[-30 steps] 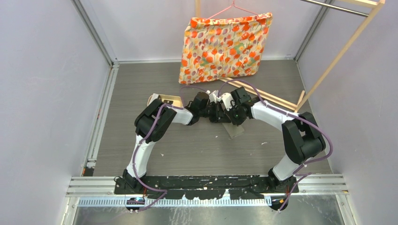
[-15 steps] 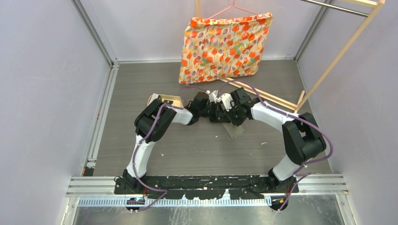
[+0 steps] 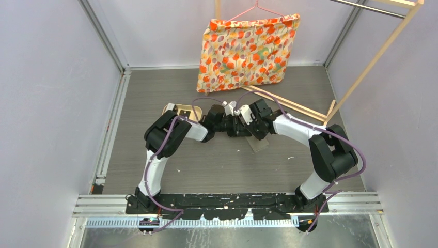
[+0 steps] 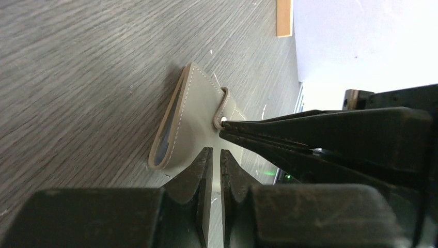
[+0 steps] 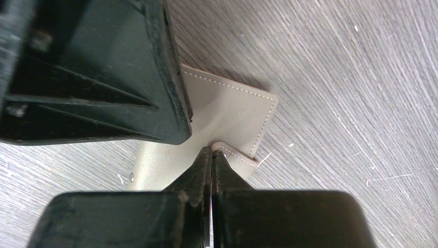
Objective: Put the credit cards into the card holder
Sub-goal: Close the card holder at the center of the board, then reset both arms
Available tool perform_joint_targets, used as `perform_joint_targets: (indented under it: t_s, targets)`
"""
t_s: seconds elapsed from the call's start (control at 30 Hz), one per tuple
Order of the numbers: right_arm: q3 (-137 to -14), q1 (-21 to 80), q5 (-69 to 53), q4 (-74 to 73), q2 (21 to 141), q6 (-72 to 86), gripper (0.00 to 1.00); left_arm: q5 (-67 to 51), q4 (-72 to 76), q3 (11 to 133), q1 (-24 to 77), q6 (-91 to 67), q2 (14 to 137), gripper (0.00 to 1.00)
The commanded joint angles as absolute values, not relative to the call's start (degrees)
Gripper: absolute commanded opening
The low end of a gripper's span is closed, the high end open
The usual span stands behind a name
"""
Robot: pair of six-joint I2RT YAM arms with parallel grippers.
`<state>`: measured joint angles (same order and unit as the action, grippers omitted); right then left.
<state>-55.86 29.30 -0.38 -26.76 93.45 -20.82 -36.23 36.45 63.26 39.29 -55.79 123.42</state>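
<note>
Card holder (image 4: 192, 120) lies flat, folded.

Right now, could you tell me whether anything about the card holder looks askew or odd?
Yes: the card holder is folded shut with its strap wrapped over the edge, and one side gapes rather than lying flat. The right tool is shut right at the strap.

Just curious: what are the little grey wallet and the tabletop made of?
The card holder looks like matte grey leather or faux leather: stitched edges, snap strap. The table shows grey wood grain, probably laminate rather than bare wood.
</note>
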Motion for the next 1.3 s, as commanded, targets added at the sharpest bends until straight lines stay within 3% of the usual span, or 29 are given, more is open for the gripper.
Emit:
perform_joint_targets:
  t_s: [0.0,0.37,0.43,0.6,0.8,0.9,0.93,0.97,1.03,1.17,1.27]
  targets:
    - [-52.3,29.3,-1.7,-33.8,97.1,-19.2,0.02,-35.9,45.8,61.0,38.1,-57.1,118.9,0.13]
    - [-59.4,25.5,-14.6,-37.0,87.7,-18.7,0.61,-33.4,45.4,55.5,37.1,-51.6,110.7,0.17]
    - [-60.4,24.7,-16.2,-38.4,85.3,-20.3,0.66,-32.4,43.5,54.4,37.1,-49.1,108.0,0.18]
    - [-61.8,19.1,-25.2,-43.4,80.6,-23.8,0.67,-28.7,40.4,50.2,37.1,-42.4,98.5,0.2]
    - [-63.3,13.9,-24.7,-44.8,74.3,-23.3,0.53,-21.8,26.3,46.8,37.1,-31.6,84.1,0.26]
    - [-63.6,12.2,-23.8,-44.9,71.7,-22.4,0.58,-18.5,20.3,44.7,36.5,-29.2,76.6,0.47]
    - [-63.9,11.8,-23.7,-45.0,70.9,-22.2,0.63,-18.5,20.3,43.3,35.8,-29.9,74.2,0.56]
    - [-64.3,11.2,-23.8,-45.1,70.3,-22.0,0.68,-18.6,20.5,42.0,34.8,-31.3,71.7,0.72]
    - [-64.8,9.8,-24.6,-45.3,68.8,-21.4,0.8,-18.5,18.8,40.0,33.3,-34.9,67.0,0.88]
    - [-66.0,3.2,-29.0,-44.5,64.9,-18.4,0.99,-20.7,7.8,41.2,31.4,-38.3,58.4,0.93]
    - [-67.4,-2.1,-34.2,-44.3,61.6,-15.6,1.0,-17.1,-8.1,46.3,31.4,-36.6,53.7,0.93]
